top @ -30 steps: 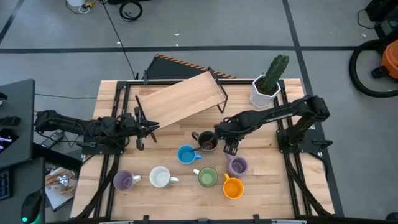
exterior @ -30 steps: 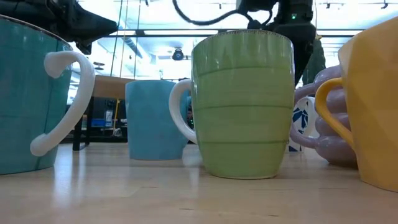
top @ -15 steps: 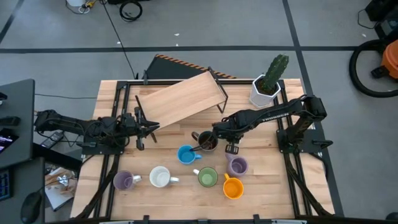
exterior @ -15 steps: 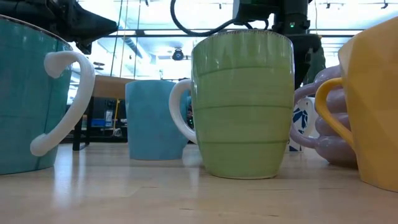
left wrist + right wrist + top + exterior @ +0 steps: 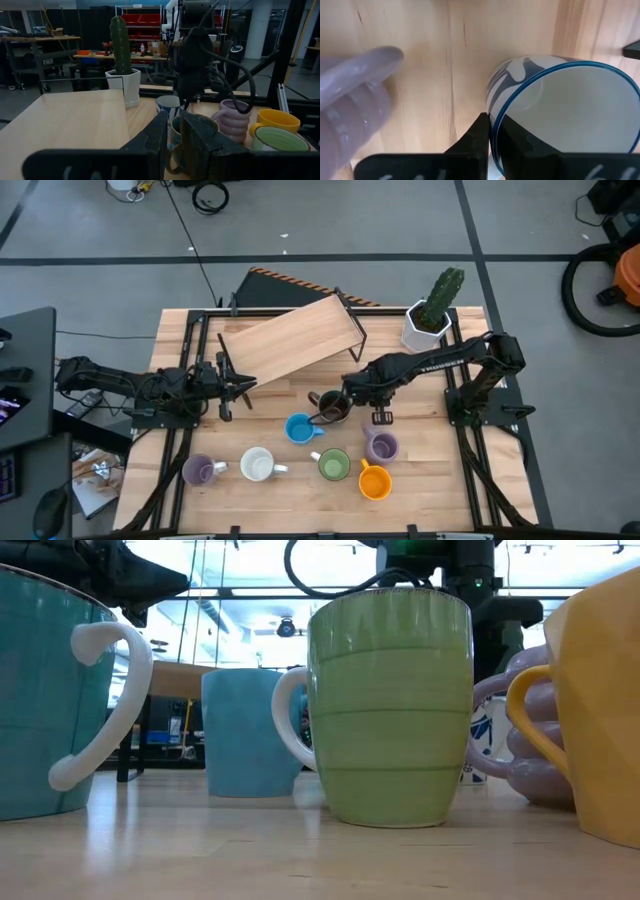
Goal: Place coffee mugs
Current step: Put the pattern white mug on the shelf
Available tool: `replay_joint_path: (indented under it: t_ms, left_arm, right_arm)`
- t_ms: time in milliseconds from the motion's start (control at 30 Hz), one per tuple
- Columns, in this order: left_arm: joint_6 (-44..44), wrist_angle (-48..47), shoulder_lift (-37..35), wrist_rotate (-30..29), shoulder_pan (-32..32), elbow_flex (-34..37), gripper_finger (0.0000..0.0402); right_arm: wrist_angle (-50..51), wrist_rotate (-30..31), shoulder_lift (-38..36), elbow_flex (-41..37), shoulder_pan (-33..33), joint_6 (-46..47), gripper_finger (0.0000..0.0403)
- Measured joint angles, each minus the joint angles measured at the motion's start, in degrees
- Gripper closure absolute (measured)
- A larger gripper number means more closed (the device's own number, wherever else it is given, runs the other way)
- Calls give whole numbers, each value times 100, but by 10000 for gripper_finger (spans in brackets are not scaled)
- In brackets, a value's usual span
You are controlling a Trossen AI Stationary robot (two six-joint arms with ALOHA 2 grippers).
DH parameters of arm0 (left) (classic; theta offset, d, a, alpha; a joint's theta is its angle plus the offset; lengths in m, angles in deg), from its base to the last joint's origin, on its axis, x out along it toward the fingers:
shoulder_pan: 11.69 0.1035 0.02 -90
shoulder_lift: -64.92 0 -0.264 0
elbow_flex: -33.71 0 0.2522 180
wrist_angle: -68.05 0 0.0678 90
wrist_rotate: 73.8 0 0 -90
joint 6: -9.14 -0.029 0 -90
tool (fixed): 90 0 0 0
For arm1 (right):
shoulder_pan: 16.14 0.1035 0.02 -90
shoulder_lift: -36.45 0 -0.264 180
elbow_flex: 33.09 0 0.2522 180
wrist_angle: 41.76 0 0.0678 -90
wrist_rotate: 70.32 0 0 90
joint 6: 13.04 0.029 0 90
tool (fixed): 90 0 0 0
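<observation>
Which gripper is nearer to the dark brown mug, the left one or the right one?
The right. The right gripper is at the white mug with the blue rim, close to the dark brown mug. The left gripper waits apart from it, near the wooden shelf.

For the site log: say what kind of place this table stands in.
Most likely a robotics lab or workshop. Red storage shelves and workbenches stand behind the wooden table, a vacuum cleaner sits on the grey floor, and cables trail across it.

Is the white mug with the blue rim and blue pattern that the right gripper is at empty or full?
Empty: the right wrist view looks into the white mug with blue rim and shows only bare white inside. The right gripper is shut on its rim.
</observation>
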Motion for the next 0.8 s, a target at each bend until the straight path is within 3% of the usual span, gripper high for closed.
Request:
replay_joint_path:
  t_ms: [267,600,800]
  left_arm:
    - [0,0,0,0,0,0,345]
    - [11,4,0,0,0,0,345]
    - [10,17,0,0,-1,0,345]
  right_arm:
    - [400,16,-90,230,-21,-30,377]
    - [1555,258,-108,1768,-102,104,377]
    - [1648,258,-110,2602,-238,84,377]
